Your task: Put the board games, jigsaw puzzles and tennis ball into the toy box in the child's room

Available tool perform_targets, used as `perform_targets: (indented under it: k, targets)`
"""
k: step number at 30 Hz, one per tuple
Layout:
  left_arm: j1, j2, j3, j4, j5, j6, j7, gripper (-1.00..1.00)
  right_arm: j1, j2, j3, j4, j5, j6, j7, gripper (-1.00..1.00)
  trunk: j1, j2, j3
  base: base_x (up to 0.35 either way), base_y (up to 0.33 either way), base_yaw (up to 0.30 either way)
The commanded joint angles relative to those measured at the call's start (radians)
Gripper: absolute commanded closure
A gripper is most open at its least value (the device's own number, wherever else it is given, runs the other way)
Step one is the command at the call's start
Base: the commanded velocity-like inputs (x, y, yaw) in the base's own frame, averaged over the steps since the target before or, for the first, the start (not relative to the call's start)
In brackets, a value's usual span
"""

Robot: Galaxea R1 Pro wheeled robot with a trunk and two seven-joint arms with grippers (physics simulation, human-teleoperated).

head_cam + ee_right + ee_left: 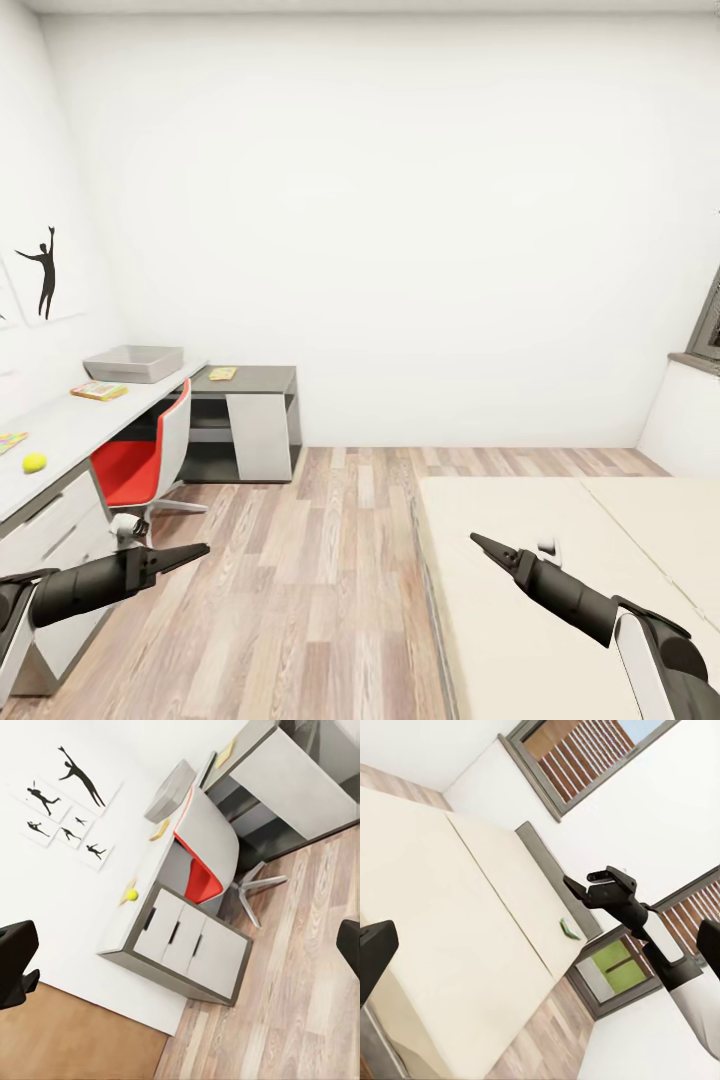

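Both arms hung forward, left fingers (190, 550) and right fingers (485, 545) spread wide, empty, toy box (133, 362) waiting at ten o'clock.

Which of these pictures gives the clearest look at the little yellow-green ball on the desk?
The right wrist view: the tennis ball stands out against the pale table, unobstructed. The head view catches it small near the picture's edge.

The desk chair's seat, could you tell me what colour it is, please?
Red, with a white shell; the chair shows best in the head view.
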Motion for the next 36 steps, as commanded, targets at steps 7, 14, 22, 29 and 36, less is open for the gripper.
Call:
perform_targets:
  k: [7, 14, 22, 29, 36]
  targets:
    - [0.0, 0.0, 0.0, -0.001, -0.001, 0.011, -0.005, -1.0, 0.0, 0.0, -0.001, 0.0, -0.002, 0.006, 0.002, -1.0, 0.0, -0.001, 0.0, 0.0, -0.254, 0.0]
    - [0.0, 0.0, 0.004, -0.001, -0.001, 0.011, -0.006, -1.0, 0.0, 0.0, -0.002, 0.0, -0.002, 0.007, 0.002, -1.0, 0.0, -0.001, 0.0, 0.0, -0.255, 0.0]
    - [0.0, 0.0, 0.005, -0.001, -0.001, 0.011, -0.007, -1.0, 0.0, 0.0, -0.001, 0.001, -0.003, 0.008, 0.0, -1.0, 0.0, -0.001, 0.0, 0.0, -0.255, 0.0]
    - [0.0, 0.0, 0.006, -0.003, -0.001, 0.011, -0.008, -1.0, 0.0, 0.0, 0.001, 0.002, -0.002, 0.008, -0.002, -1.0, 0.0, -0.001, 0.0, 0.0, -0.211, 0.0]
    - [0.0, 0.0, 0.006, -0.005, -0.001, 0.011, -0.008, -1.0, 0.0, 0.0, 0.001, 0.001, -0.001, 0.008, -0.003, -1.0, 0.0, -0.001, 0.001, 0.0, -0.052, -0.024]
